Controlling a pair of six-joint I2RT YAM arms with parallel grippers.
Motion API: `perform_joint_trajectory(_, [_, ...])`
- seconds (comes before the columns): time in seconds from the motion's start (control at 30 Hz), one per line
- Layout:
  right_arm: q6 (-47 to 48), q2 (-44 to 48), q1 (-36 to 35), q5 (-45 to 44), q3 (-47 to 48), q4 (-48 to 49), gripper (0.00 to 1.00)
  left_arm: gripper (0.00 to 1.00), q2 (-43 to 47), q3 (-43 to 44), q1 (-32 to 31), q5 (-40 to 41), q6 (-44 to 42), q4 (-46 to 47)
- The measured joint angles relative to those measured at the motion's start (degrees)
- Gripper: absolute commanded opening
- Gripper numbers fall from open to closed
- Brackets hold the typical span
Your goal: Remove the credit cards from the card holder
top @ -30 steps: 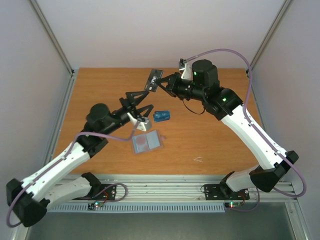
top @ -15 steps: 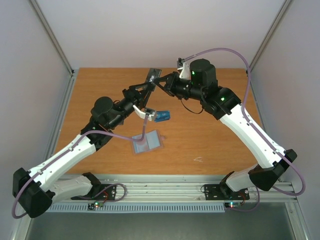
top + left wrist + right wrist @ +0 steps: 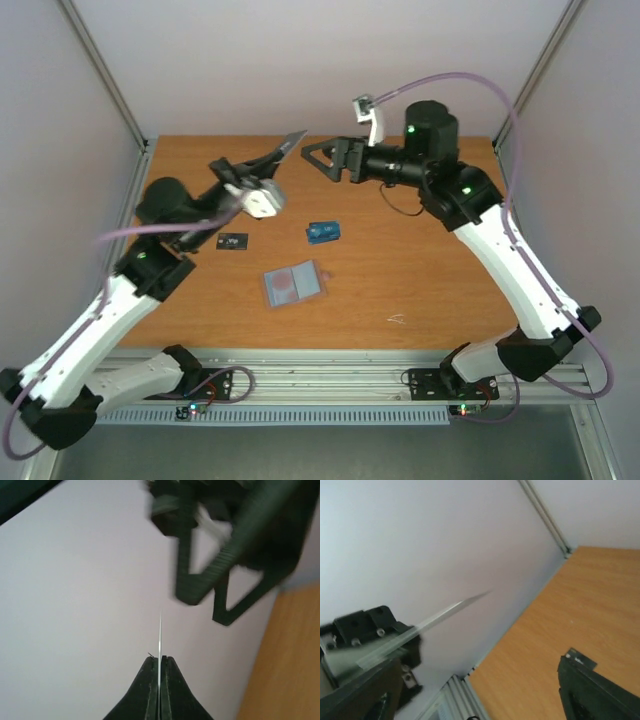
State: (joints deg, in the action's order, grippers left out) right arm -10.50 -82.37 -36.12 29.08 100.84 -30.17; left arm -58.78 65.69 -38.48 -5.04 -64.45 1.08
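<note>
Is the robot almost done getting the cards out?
Maybe halfway. A blue card and a small black piece lie loose on the table. The left gripper pinches a thin dark card up in the air; the right gripper is open. The light blue holder with a red circle may hold one more.

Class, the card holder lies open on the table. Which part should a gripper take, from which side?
Take the card holder by its right edge, probably from above, with the open right gripper. It lies flat, so only a rim can be pinched; that end is bare, and the red mark sits left of middle. The left gripper is shut on a dark card.
</note>
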Motion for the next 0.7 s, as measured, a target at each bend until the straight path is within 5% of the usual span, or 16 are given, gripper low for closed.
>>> perform_joint_trajectory(0.17, [18.4,3.4,2.2,10.3,5.0,-2.9,0.91,0.0,7.5,5.4,2.1,-11.4,35.1,-3.9])
perform_joint_trajectory(0.33, [26.4,5.3,2.2,22.9,8.2,-0.3,0.86,0.0,10.0,6.4,3.5,-26.7,67.9,1.5])
perform_joint_trajectory(0.53, [27.6,3.9,1.1,33.2,8.6,4.3,0.82,0.0,8.2,6.7,3.8,-32.1,85.9,3.1])
perform_joint_trajectory(0.7, [30.4,2.6,-2.2,33.8,9.2,3.1,0.46,0.0,7.1,6.7,4.0,-33.5,91.4,3.5])
